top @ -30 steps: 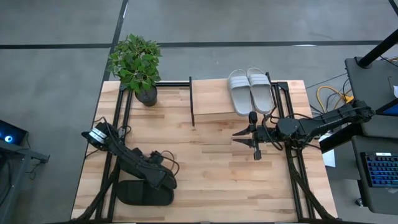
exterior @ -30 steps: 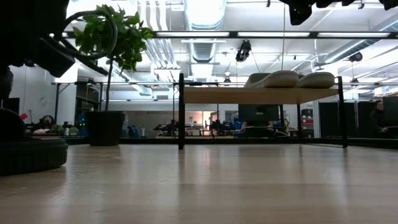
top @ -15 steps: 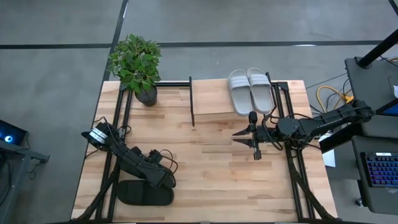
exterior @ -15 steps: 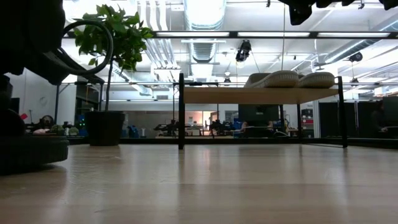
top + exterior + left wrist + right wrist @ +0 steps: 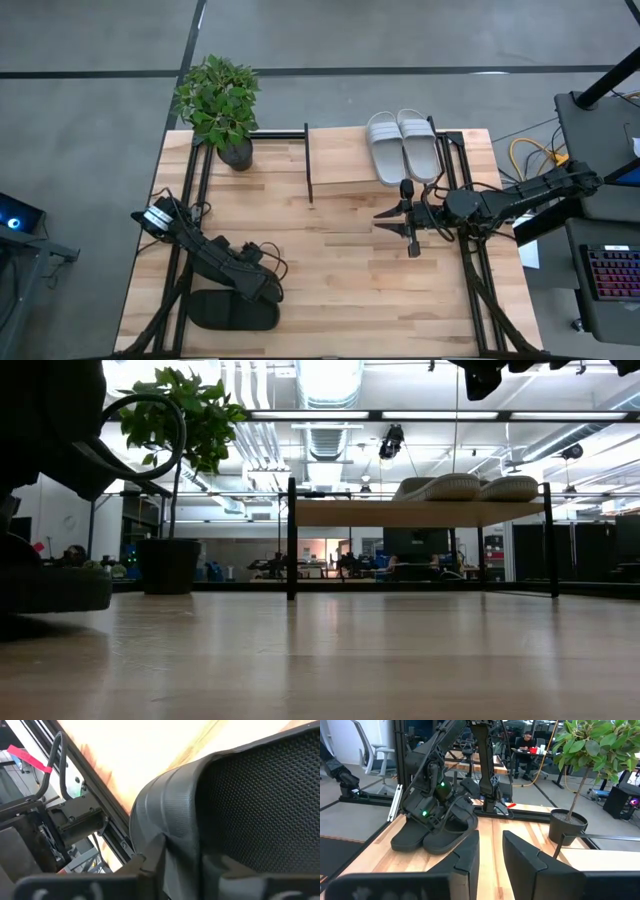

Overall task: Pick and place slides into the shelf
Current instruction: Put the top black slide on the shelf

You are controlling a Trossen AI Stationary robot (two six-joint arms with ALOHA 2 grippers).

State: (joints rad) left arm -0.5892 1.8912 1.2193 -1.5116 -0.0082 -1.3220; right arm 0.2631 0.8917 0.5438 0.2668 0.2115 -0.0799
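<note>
Two black slides [image 5: 230, 312] lie side by side at the table's near left. My left gripper [image 5: 268, 290] stands over them, shut on the one nearer the table's middle [image 5: 452, 827]; the other [image 5: 412, 837] lies flat on its sole. Two light grey-white slides [image 5: 385, 148] [image 5: 420, 145] rest sole down on the shelf's plank top [image 5: 340, 160] at the far right. My right gripper [image 5: 385, 220] hovers in front of the shelf, above the table. Its fingers [image 5: 470, 855] stand a little apart with nothing between them. My left gripper has the black slide's wide strap [image 5: 167, 815] between its two fingers, at the strap's edge, one finger [image 5: 150, 860] outside and the other on the textured inner side. It comes slanting down from the table's left. The slide [image 5: 55, 590] sits raised off the tabletop.
A potted plant [image 5: 220, 105] stands at the far left corner, beside the shelf's black frame [image 5: 291, 540]. Bare wooden tabletop [image 5: 340, 270] lies between the two arms. The shelf's left half is bare plank.
My left gripper has shut on the black slide's strap. The slide's end seen in the low view has risen a little from the tabletop. My right gripper has kept still.
</note>
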